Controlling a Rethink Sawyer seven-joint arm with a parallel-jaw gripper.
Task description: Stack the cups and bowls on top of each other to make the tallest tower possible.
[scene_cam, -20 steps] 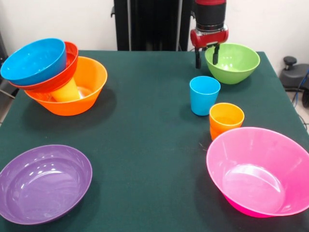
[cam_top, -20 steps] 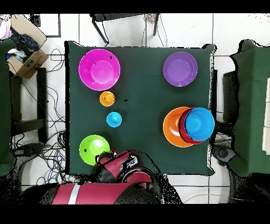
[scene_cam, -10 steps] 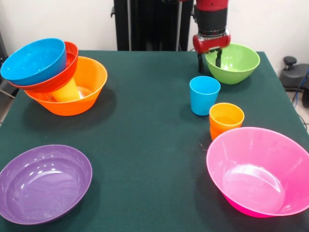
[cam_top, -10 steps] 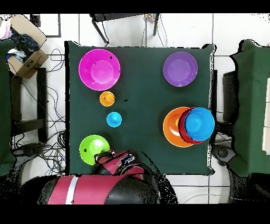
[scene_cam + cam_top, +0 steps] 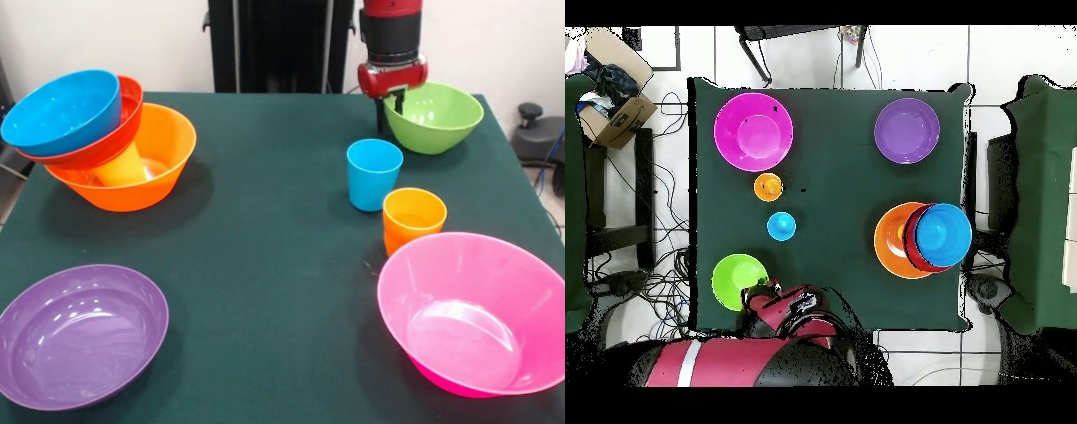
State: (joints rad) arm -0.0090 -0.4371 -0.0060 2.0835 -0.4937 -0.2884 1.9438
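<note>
A dark green table (image 5: 265,265) fills the room's middle, with a pale wall and a black pedestal (image 5: 274,44) behind it, and cables strewn over the tiled floor (image 5: 665,200) around it. A cardboard box (image 5: 610,90) sits on the floor off one corner.

At the far right corner in the front view stands the green bowl (image 5: 434,115), upright. The gripper (image 5: 392,104) hangs from the red and black arm (image 5: 391,40) right at that bowl's near-left rim: one dark finger is outside the wall, the other inside it, so the pincer straddles the rim. Whether it has pinched the rim I cannot tell.

Just in front of the green bowl stands the blue cup (image 5: 373,174), mouth up, and close beside it, nearer the front edge, the orange cups (image 5: 414,219). The pink bowl (image 5: 472,314) lies at the front right corner, upright, its rim just beside the orange cups.

Along the left edge stands the tower (image 5: 97,141): a big orange bowl (image 5: 163,168) as base, a red-orange bowl (image 5: 115,137) tilted in it and a blue bowl (image 5: 62,110) on top. A yellow cup (image 5: 124,168) shows under them inside the orange bowl. The purple bowl (image 5: 79,336) rests at the front left corner.
</note>
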